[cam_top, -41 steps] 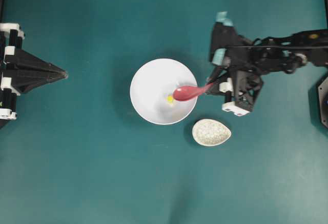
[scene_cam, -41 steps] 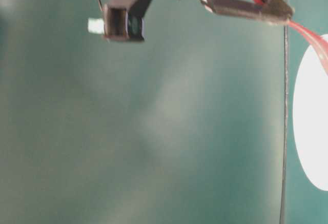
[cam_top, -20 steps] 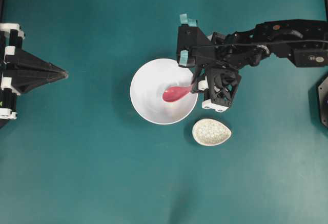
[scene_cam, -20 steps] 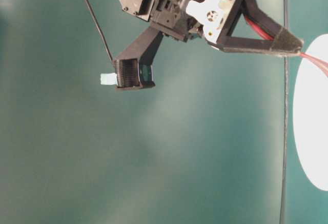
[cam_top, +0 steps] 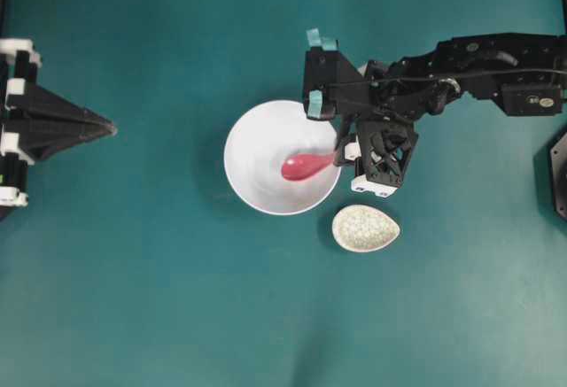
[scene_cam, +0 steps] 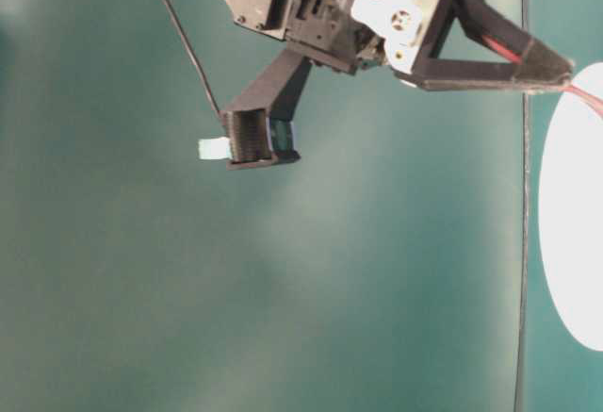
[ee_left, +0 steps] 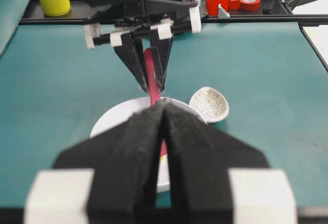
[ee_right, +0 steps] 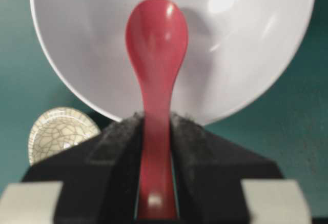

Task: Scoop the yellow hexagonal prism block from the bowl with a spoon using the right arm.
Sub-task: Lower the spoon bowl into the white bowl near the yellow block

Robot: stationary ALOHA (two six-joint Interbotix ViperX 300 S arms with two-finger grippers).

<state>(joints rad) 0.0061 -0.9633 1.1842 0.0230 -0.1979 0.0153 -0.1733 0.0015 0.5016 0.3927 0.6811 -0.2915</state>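
Right gripper (ee_right: pixel 155 131) clamped on spoon (ee_right: pixel 156 65) handle, scoop ahead inside bowl (ee_right: pixel 256 55), left gripper (ee_left: pixel 163 114) closed, idle

A teal table (cam_top: pixel 159 298) bears the white bowl (cam_top: pixel 252 143) and a speckled spoon rest (cam_top: pixel 365 228).

Tool (ee_right: pixel 155 131) grips spoon (ee_right: pixel 156 55) (scoop over bowl (ee_right: pixel 246 55)).

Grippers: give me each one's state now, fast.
Left gripper: shut, holding nothing.
Right gripper: shut on the red spoon, its scoop over the white bowl.
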